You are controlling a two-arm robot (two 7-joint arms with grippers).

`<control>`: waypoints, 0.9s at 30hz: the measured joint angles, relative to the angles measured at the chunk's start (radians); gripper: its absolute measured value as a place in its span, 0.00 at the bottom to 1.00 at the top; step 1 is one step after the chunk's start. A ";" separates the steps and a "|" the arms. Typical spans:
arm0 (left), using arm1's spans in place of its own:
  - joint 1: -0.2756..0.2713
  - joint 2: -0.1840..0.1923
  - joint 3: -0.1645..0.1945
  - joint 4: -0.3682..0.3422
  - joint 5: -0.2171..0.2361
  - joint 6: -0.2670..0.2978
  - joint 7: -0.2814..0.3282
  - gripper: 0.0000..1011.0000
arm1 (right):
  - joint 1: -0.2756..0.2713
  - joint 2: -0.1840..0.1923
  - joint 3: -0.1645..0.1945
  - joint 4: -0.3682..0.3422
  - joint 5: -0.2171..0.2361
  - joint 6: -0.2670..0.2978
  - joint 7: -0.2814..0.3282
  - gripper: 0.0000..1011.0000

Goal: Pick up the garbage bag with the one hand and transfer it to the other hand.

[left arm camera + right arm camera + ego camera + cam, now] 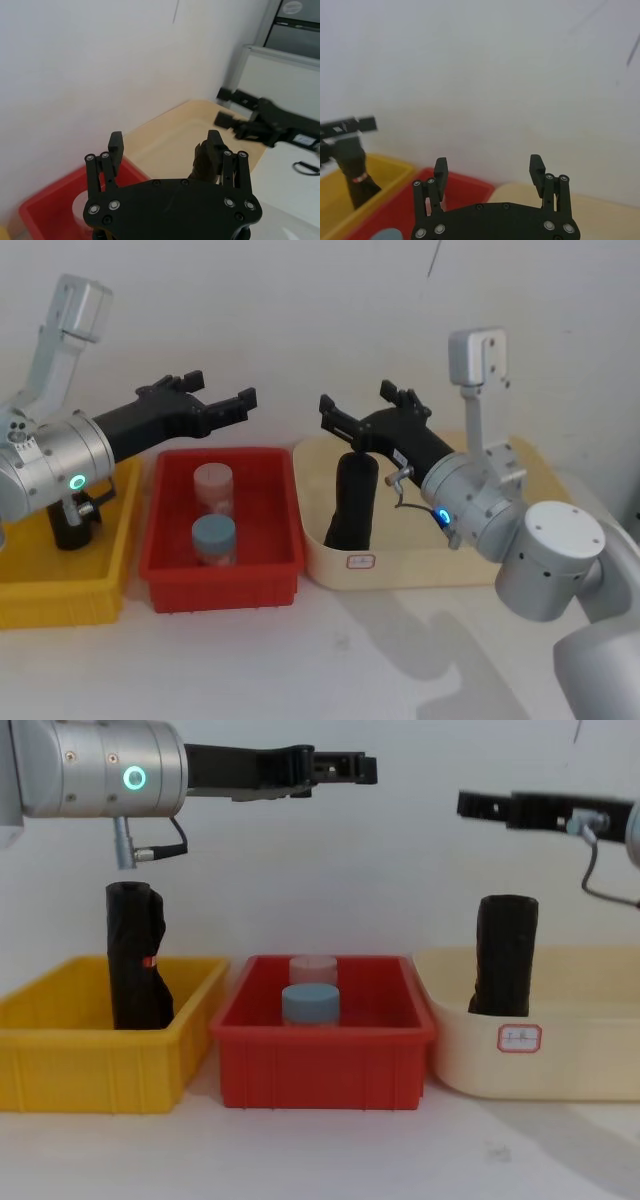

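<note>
On the white table, against a pale wall, three bins in a row, robot's left to right:

1. Yellow bin. Holds one lumpy black roll with a small red mark, upright near the side beside the red bin and rising above the rim.
2. Red bin. Holds two jars, one behind the other: the blue-capped jar nearer the robot, the pink-capped jar beyond it.
3. Cream bin. It has a small label on the front wall. Holds the garbage bag, a smooth black roll standing nearly upright at the end beside the red bin. Its top is well above the rim. Nothing grips it.

Grippers:

- Left gripper, on the arm with the green ring. It is held level, high over the red bin, pointing toward the robot's right. The fingers are spread wide, with nothing between them in the left wrist view.
- Right gripper, on the arm with the blue ring. It is held level over the cream bin's near end, pointing toward the robot's left. The chest view shows it above the garbage bag and apart from it. The fingers are spread, with nothing between them in the right wrist view.

The two grippers face each other tip to tip across a gap, with the left slightly higher in the chest view.
</note>
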State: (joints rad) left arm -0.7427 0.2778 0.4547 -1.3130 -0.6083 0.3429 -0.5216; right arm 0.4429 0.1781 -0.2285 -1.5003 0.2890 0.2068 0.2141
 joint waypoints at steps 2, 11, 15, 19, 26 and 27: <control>0.010 0.002 -0.003 -0.011 0.000 0.005 0.018 0.99 | 0.001 0.003 -0.001 -0.012 0.005 0.004 0.007 0.99; 0.061 0.015 -0.020 -0.062 0.006 0.036 0.115 0.99 | -0.002 0.014 -0.011 -0.067 0.054 0.071 0.054 0.99; 0.087 0.021 -0.028 -0.086 0.013 0.053 0.165 0.99 | -0.006 0.016 -0.020 -0.081 0.075 0.108 0.071 0.99; 0.111 0.028 -0.036 -0.107 0.020 0.068 0.209 0.99 | -0.012 0.018 -0.036 -0.091 0.100 0.156 0.091 0.99; 0.143 0.037 -0.045 -0.134 0.029 0.089 0.262 0.99 | -0.016 0.017 -0.072 -0.086 0.127 0.230 0.116 0.99; 0.145 0.037 -0.046 -0.136 0.030 0.090 0.266 0.99 | -0.016 0.017 -0.075 -0.084 0.128 0.237 0.117 0.99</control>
State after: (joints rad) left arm -0.5977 0.3150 0.4087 -1.4489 -0.5786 0.4330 -0.2552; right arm 0.4268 0.1949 -0.3040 -1.5844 0.4172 0.4436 0.3311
